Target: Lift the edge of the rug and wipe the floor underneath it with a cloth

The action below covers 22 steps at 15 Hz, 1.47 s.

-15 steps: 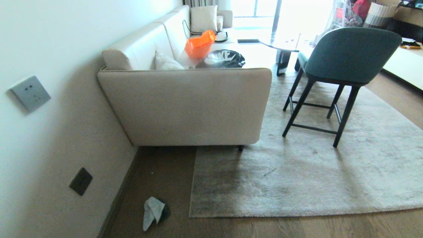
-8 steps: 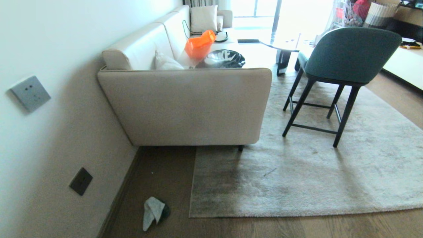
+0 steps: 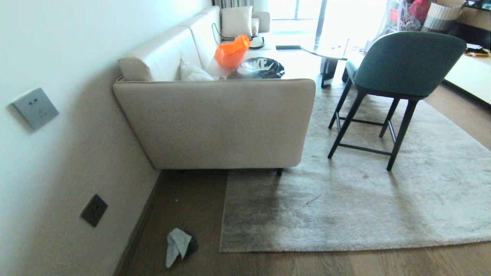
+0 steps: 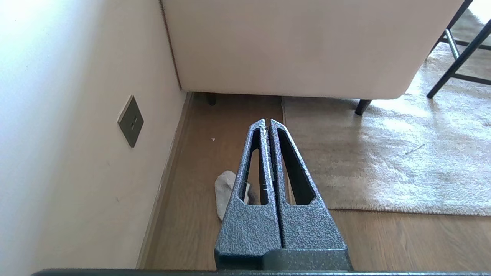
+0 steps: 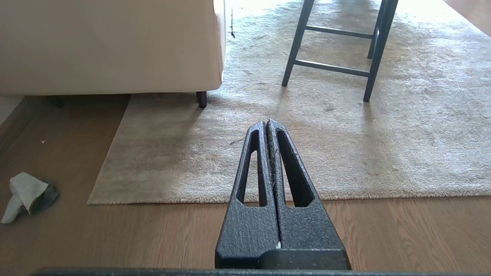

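Both grippers are hanging clenched and empty above the floor (image 3: 291, 264): the left gripper (image 4: 267, 123) and the right gripper (image 5: 267, 123). At seven o'clock in the head view, the cloth (image 3: 177, 245) is lying beside the wall (image 3: 57, 161), near the rug edge (image 3: 221, 245), which is lying flat.

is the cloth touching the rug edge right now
Apart. The head view shows a strip of bare floor between the cloth and the rug edge; the right wrist view shows it too.
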Tool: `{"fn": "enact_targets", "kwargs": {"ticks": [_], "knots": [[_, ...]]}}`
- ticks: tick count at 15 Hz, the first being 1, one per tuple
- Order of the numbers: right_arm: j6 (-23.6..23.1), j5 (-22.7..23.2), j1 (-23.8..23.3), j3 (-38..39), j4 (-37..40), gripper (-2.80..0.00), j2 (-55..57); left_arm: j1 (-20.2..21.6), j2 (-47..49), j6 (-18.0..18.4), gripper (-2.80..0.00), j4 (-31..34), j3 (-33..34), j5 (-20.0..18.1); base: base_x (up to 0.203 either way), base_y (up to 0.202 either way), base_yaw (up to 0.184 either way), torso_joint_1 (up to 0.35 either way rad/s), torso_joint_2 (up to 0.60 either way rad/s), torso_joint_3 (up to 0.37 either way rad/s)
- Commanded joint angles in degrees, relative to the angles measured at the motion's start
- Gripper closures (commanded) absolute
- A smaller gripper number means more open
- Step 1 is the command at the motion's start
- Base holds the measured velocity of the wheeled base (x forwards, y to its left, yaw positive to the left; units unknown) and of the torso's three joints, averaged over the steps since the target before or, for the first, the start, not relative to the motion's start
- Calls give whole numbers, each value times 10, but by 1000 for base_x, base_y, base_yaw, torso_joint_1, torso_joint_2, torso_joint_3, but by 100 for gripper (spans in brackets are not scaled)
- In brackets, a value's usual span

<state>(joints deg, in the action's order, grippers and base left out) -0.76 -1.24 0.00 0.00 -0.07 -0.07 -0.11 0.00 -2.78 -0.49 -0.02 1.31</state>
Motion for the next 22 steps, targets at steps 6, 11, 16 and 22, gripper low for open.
{"fn": "enact_targets", "kwargs": {"ticks": [6, 11, 16, 22], "knots": [[-2, -1, 0, 0, 0, 0, 1, 0, 0, 0, 0, 0, 0, 0, 0, 0, 0, -2, -15, -24], [-2, -1, 0, 0, 0, 0, 1, 0, 0, 0, 0, 0, 0, 0, 0, 0, 0, -21, -339, -374], [-2, -1, 0, 0, 0, 0, 1, 0, 0, 0, 0, 0, 0, 0, 0, 0, 0, 24, -442, -399], [-2, -1, 0, 0, 0, 0, 1, 0, 0, 0, 0, 0, 0, 0, 0, 0, 0, 107, -476, -376]]}}
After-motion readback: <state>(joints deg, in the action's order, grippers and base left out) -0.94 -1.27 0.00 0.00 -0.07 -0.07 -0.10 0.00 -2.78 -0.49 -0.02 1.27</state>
